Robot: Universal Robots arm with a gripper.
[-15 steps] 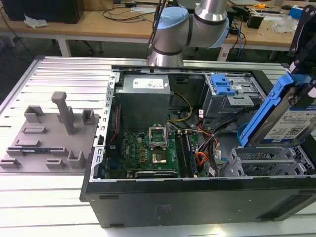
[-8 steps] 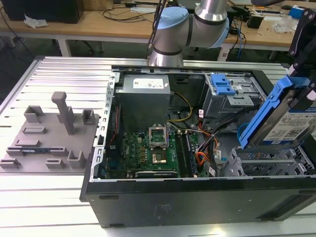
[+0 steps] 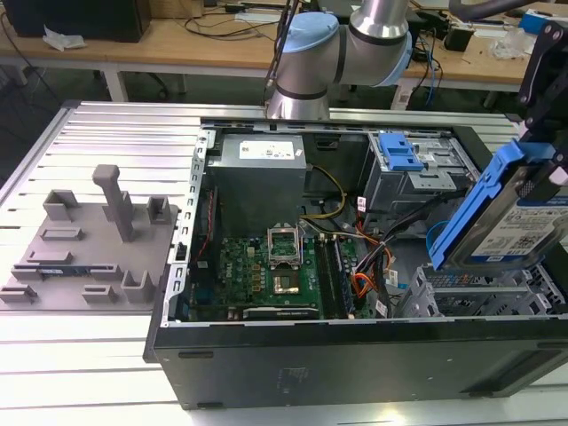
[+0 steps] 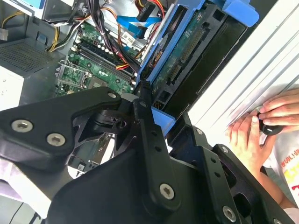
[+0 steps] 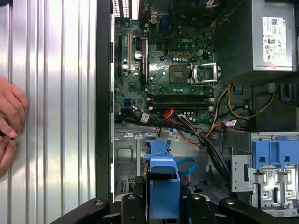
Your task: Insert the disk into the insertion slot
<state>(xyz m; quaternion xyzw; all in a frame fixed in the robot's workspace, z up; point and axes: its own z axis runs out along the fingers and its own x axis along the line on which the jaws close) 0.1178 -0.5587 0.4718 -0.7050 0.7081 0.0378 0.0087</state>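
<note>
Reaching in from the top-right corner of the exterior view with the arm (image 3: 355, 40), black bracket running down the right edge of the frame. Down at 3 o'clock, gripper (image 3: 550, 169) pinched tight on the disk (image 3: 519, 213), clamped at the blue carrier's handle end. Holding it steeply tilted, label toward the camera, low end at 7 o'clock, high end at 1. Hanging just above the insertion slot (image 3: 479, 297), the perforated grey cage at 5 o'clock. Not in yet; lowest corner close to the cage's top edge, touching or not hard to tell.

Over to the first wrist view: looking straight along the blue carrier, black fingers (image 5: 135, 207) hugging both sides, motherboard (image 5: 163, 60) and power supply (image 5: 275, 37) beyond. In the second wrist view, the disk's underside on show, green circuit board and all. In both wrist views, a person's hand (image 5: 9, 116) at the ribbed table (image 5: 56, 93), just outside the case wall.

Room to move: tight. Cable bundle (image 3: 373, 257) at 9 o'clock of the slot, larger silver cage with the blue latch (image 3: 399, 151) at 11, case wall just beside at 6. Open air above the disk. Well apart at 9 o'clock of the exterior view, a grey fixture plate (image 3: 80, 240) lying on the table.
</note>
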